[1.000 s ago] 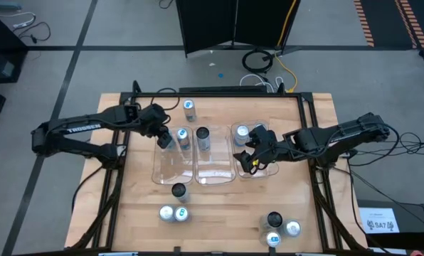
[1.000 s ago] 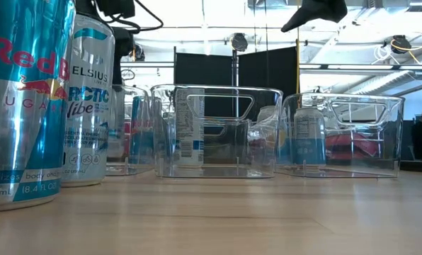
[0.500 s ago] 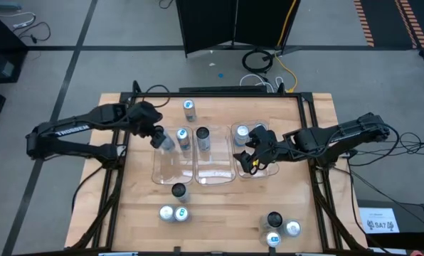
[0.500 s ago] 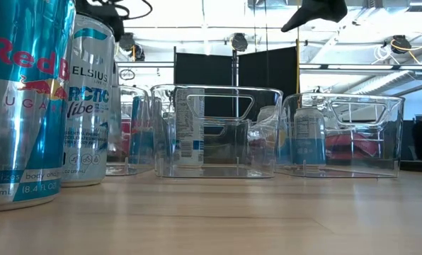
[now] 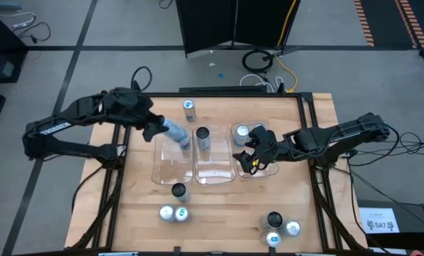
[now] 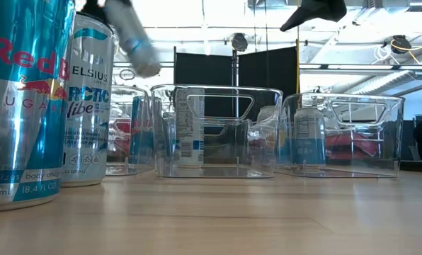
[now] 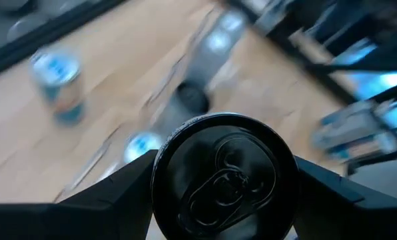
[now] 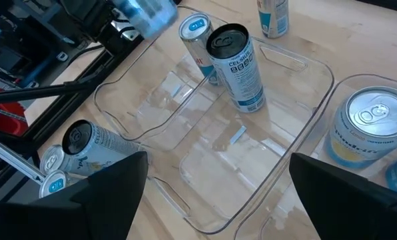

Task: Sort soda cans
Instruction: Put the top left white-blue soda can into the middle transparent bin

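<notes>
From above, a wooden table [image 5: 219, 206] stands on grey floor, three clear trays [image 5: 215, 169] side by side at its middle. The middle tray holds a dark-topped can [image 5: 202, 136]; more cans stand near the front edge. The left gripper [image 5: 157, 129] clamps a tilted can [image 5: 176, 133] above the left tray.

At table height, that can [image 6: 134, 37] hangs aloft.

The left wrist shows its black top [image 7: 223, 177] between the fingers.

The right gripper [image 5: 250, 161] hovers over the right tray, jaws wide, empty.
</notes>
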You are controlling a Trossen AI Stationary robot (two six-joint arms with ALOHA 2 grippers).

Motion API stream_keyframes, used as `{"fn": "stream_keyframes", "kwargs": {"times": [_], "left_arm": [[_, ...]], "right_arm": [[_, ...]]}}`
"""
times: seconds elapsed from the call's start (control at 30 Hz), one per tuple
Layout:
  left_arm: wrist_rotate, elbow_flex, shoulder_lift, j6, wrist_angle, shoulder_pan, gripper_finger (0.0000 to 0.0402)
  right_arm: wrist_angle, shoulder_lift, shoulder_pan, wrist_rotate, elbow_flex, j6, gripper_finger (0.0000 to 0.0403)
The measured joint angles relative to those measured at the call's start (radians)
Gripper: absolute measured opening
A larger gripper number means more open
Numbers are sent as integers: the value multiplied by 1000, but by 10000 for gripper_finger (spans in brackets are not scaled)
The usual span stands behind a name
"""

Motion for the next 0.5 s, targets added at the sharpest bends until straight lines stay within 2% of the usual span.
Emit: {"fn": "stream_keyframes", "kwargs": {"times": [0.17, 0.5], "left_arm": [[12, 83, 73, 30, 93, -58, 279], [4, 248, 330, 186, 45, -193, 279]], "right_arm": [[0, 0, 0, 0, 0, 0, 358], [5, 0, 3, -1, 0, 0, 358]]}}
